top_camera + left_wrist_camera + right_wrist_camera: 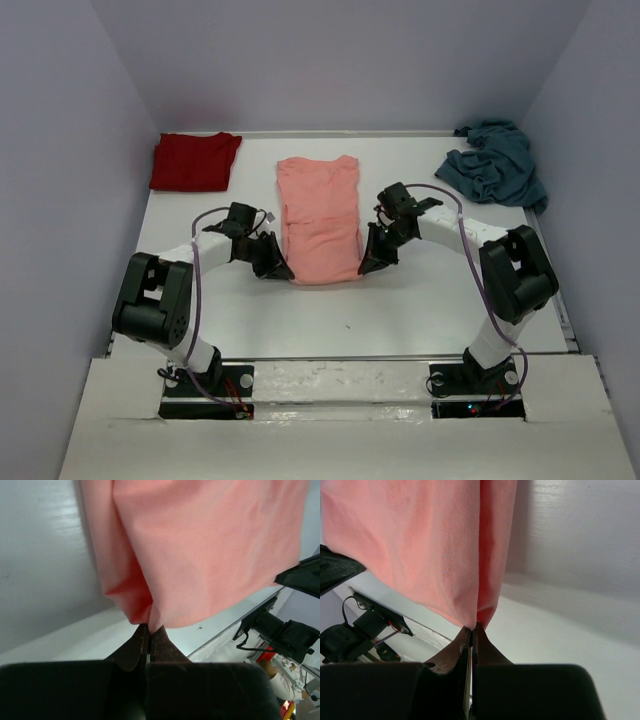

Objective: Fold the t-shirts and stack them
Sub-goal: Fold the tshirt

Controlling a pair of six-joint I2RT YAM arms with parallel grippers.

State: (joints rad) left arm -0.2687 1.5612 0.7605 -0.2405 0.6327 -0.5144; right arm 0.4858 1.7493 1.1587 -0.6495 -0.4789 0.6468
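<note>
A salmon-pink t-shirt (320, 215) lies as a long folded strip in the middle of the table. My left gripper (283, 272) is shut on its near left corner, and in the left wrist view the cloth (200, 545) bunches into the pinched fingertips (150, 629). My right gripper (366, 266) is shut on the near right corner, where the pink cloth (420, 545) is pinched at the tip (472, 628). A dark red t-shirt (194, 160) lies folded at the back left. A teal-blue t-shirt (495, 163) lies crumpled at the back right.
White walls close in the table (300, 320) on the left, right and back. The arm bases (205, 385) stand at the near edge, with cables looping beside each arm.
</note>
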